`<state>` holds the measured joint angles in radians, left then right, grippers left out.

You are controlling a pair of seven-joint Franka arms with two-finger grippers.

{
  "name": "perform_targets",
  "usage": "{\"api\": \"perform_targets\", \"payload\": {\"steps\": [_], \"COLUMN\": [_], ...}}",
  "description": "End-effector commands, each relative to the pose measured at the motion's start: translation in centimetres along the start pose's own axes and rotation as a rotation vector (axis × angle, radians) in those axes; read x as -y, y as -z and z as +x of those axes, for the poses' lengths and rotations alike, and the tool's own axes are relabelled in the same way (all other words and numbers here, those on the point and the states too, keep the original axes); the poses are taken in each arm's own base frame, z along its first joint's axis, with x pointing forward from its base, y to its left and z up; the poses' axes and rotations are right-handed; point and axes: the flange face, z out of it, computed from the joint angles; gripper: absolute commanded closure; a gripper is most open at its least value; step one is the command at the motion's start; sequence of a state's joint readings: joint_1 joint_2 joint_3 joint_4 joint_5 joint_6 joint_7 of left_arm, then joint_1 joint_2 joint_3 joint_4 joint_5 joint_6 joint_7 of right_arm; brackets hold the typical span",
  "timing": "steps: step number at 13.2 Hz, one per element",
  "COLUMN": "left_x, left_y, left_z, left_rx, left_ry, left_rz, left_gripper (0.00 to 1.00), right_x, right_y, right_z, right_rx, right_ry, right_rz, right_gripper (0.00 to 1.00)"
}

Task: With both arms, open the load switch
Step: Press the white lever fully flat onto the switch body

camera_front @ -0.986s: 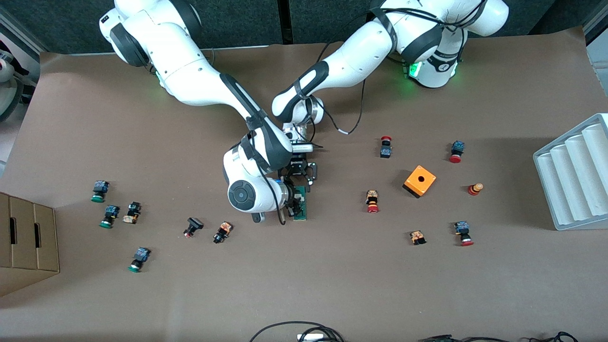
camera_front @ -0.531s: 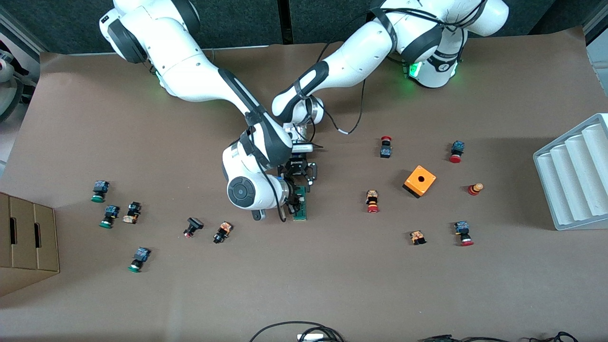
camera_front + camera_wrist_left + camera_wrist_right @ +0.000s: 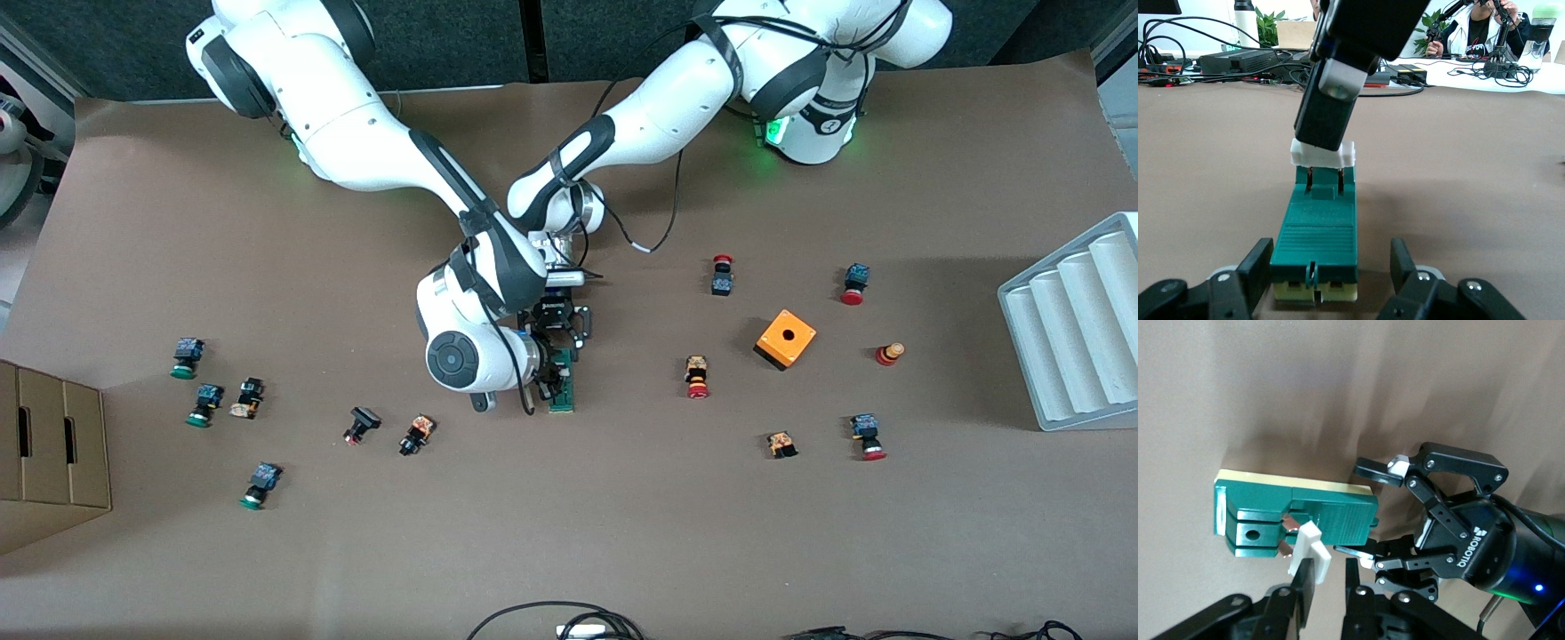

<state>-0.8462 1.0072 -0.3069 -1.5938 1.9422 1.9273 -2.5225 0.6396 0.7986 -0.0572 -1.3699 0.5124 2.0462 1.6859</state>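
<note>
The dark-green load switch [image 3: 562, 391] lies on the table's middle, under both arms. My left gripper [image 3: 563, 345] straddles the end of the switch [image 3: 1317, 240] farther from the front camera. Its jaws stand wide open, and a gap shows beside one finger [image 3: 1401, 263]. My right gripper [image 3: 1328, 563] is partly open at the white piece [image 3: 1313, 543] at the switch's other end. A black finger [image 3: 1328, 113] of the right gripper sits on that white piece [image 3: 1323, 155]. The piece stands raised off the green body, with two copper blades showing under it.
An orange cube [image 3: 785, 339] and red-capped push buttons [image 3: 697, 377] lie toward the left arm's end, in front of a white ribbed tray [image 3: 1076, 320]. Green-capped buttons [image 3: 184, 357] and a cardboard box [image 3: 49, 453] are at the right arm's end. Cables [image 3: 560, 627] lie at the front edge.
The right arm's wrist has shifted slightly toward the robots' bases. The left gripper has edged a little toward the right arm. The switch has stayed in place.
</note>
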Motion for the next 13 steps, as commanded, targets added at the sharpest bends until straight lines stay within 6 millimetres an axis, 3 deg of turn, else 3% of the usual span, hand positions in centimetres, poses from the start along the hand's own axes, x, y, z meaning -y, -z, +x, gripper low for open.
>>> {"api": "perform_targets", "payload": {"steps": [1,13], "left_x": [-0.6,-1.2], "left_y": [-0.2,0.3], "left_z": [-0.2,0.5], "left_rx": [-0.010,0.018], "left_ry": [0.015,0.065], "left_rz": [-0.001,0.038], "left_gripper": [0.22,0.21], "right_x": [-1.1,-1.2], "right_y": [-1.0,-4.1], "right_z": [0.2,0.4], "right_rx": [-0.041,-0.087], "right_ry": [0.014,0.034], "right_rz": [-0.008,0.007], "right_gripper": [0.78,0.79]}}
